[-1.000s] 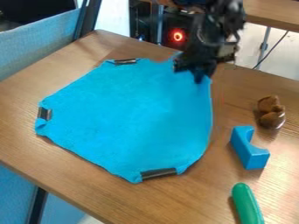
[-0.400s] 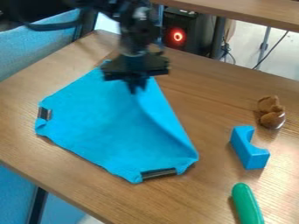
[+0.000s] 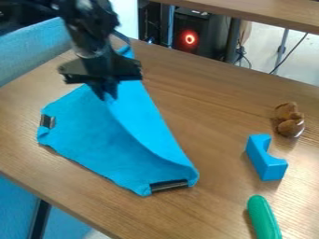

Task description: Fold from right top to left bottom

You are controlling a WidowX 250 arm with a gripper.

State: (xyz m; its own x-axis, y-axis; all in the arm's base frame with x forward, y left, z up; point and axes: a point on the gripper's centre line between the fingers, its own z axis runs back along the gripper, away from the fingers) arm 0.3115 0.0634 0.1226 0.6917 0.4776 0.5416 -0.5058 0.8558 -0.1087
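Wooden table (image 3: 218,121) before us, our black gripper (image 3: 107,94) clamped on the blue cloth (image 3: 93,137), its right side curling over

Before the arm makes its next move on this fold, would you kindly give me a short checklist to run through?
1. Blue cloth held by the gripper: ok, it rises to the fingertips.
2. Grip firm enough to carry on: cannot tell.
3. Held part at the left bottom: not ok, it is near the cloth's far end.
4. Fold lying flat: not ok, the right side curves upward.
5. Blue block, green object and brown object out of the fold's way: ok, all sit right of the cloth.
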